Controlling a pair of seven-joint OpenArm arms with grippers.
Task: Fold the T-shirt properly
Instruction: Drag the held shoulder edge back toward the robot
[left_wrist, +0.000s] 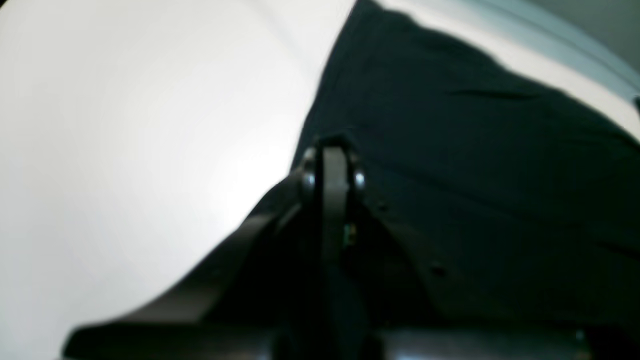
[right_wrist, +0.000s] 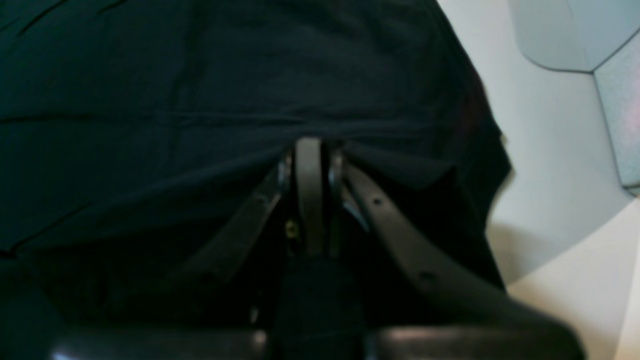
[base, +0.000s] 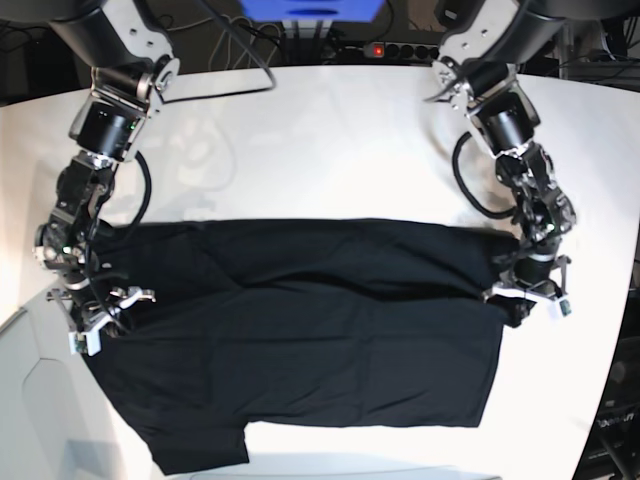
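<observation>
- I see the T-shirt (base: 350, 340) lying on the white surface (base: 310, 180), spread wide between my 2 arms; 1 uneven part reaches toward the bottom of the base view.
- My left claw (left_wrist: 334, 146) is closed, and I judge that it has a pinch of the black cloth between its tips, near 1 side of the T-shirt.
- My right claw (right_wrist: 315, 145) is closed too, and it seems to hold the cloth near the opposite side; a raised ridge of fabric meets its tips.
- Between the 2 claws I see 1 long curved edge of cloth, with more of the T-shirt under it and beyond it.
- From this, I judge that the step in hand is 1 fold across the garment, made with both arms together. The T-shirt is not yet a compact shape.
- I cannot tell from these views whether the edge is just raised or almost laid down.
- The next move, in my opinion, asks for both claws to travel evenly, with the edge kept lightly stretched, and then to lower it flat and release.
- If 1 claw goes ahead of the other, the fold may become crooked, and the soft middle may bunch.
- After that, I expect smoothing and at least 1 more fold.
</observation>
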